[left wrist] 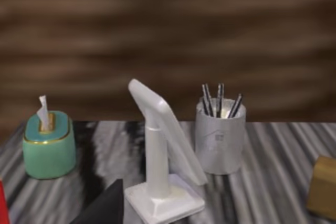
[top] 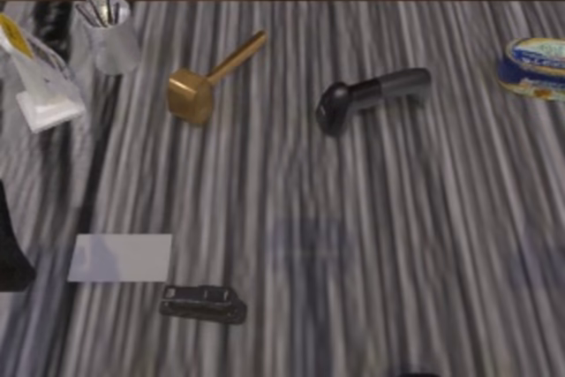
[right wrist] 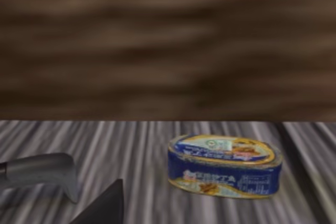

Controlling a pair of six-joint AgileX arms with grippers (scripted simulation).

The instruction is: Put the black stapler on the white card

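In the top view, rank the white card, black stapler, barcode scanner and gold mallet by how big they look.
1. White card, the largest area.
2. Barcode scanner and gold mallet: similar length, too close to rank.
3. Black stapler, the smallest, lying on the table just below the card's right corner.

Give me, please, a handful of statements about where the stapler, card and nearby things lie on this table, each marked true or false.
1. The black stapler lies on the white card. False: it lies on the table just beside the card's corner.
2. A brass-coloured mallet lies between the pen cup and the barcode scanner. True.
3. The blue tin sits by the table's left edge. False: by the right edge.
4. Neither gripper holds the stapler. True.
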